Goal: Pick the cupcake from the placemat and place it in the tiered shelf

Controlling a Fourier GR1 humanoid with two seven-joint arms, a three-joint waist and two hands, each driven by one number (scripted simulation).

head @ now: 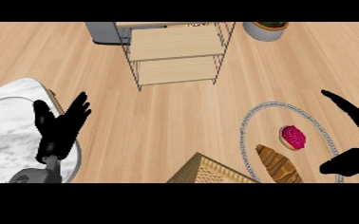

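The cupcake point(293, 137) sits untouched on the round placemat point(247, 123) at near right, with the right hand point(342, 161) open beside it, holding nothing. The step in hand looks like the reach; next, that hand must close round the cupcake and carry it to the far shelf point(175, 52). The left hand point(60, 128) rests open at near left.

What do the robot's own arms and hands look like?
Both hands are plain black, with slim fingers and a thumb. The left hand sits on a rounded grey forearm. Of the right hand only black parts show at the edge. No cables or markings are visible.
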